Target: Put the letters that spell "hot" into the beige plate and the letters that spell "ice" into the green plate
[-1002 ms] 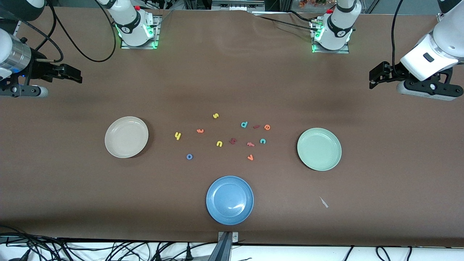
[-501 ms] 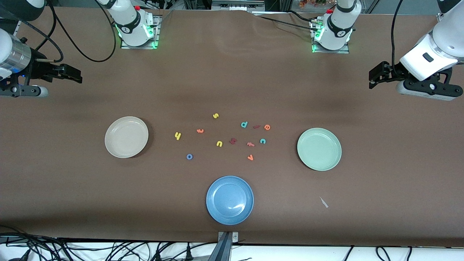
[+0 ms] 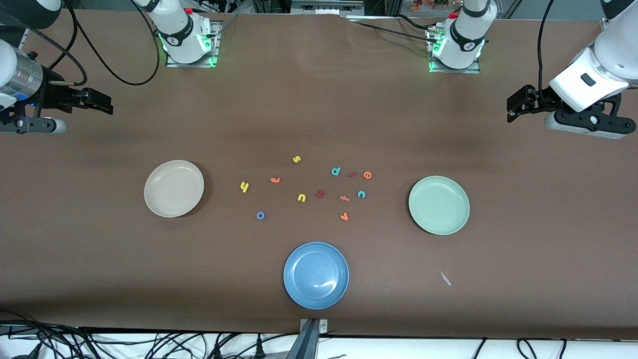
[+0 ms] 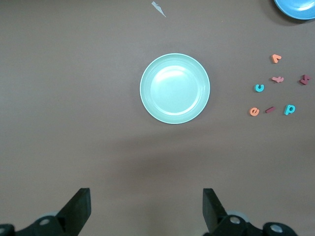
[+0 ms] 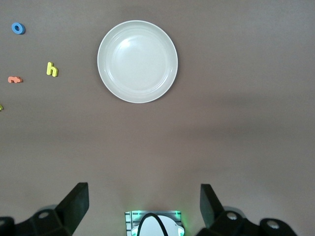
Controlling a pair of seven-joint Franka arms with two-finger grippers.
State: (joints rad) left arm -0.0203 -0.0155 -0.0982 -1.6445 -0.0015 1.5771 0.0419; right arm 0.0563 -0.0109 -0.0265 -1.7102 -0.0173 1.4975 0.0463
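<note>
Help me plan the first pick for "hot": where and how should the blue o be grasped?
The blue o is a small ring lying flat on the table, alone, nearer the front camera than the yellow h. Probably best to come straight down from above and pinch across its outer rim, or one finger through the hole; lying flat, it offers no side hold.

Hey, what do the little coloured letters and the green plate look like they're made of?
The letters, like the yellow h and blue o, look like matte foam: flat, solid colours with no shine. The green plate looks like smooth plastic or melamine with a satin finish, showing a soft highlight in the left wrist view; ceramic can't be excluded.
</note>
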